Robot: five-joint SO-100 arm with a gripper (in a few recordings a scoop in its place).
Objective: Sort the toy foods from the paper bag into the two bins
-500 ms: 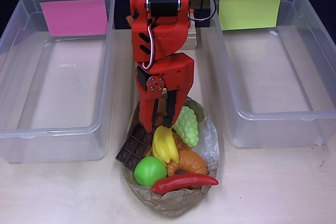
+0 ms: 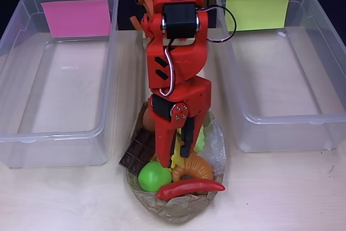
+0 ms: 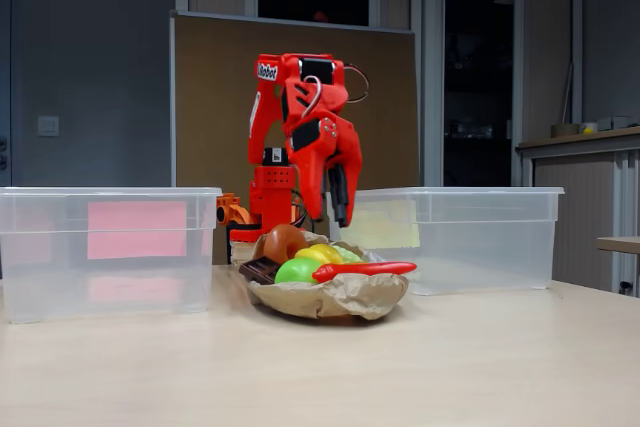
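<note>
The red arm has swung forward since half a second ago: in the overhead view its gripper (image 2: 175, 160) now reaches further toward the near edge, over the middle of the paper bag (image 2: 178, 206), and it covers most of the yellow bananas (image 2: 177, 158) and green grapes (image 2: 200, 139) that showed plainly before. From the side, in the fixed view, the gripper (image 3: 325, 209) hangs above the pile and touches none of the toys; its fingers stand a little apart and hold nothing.

The bag sits on the table (image 2: 281, 193) between the two bins, nearer the camera than either. In it lie the green apple (image 2: 153, 177), the red chili (image 2: 190, 187) along the near rim, the orange croissant (image 2: 195, 170), the chocolate bar (image 2: 137, 154) at the left, and a brown donut (image 3: 282, 241) at the far left. None of these has shifted.

The pink-labelled bin (image 2: 54, 139) stands at the left and the yellow-green-labelled bin (image 2: 281, 128) at the right.
</note>
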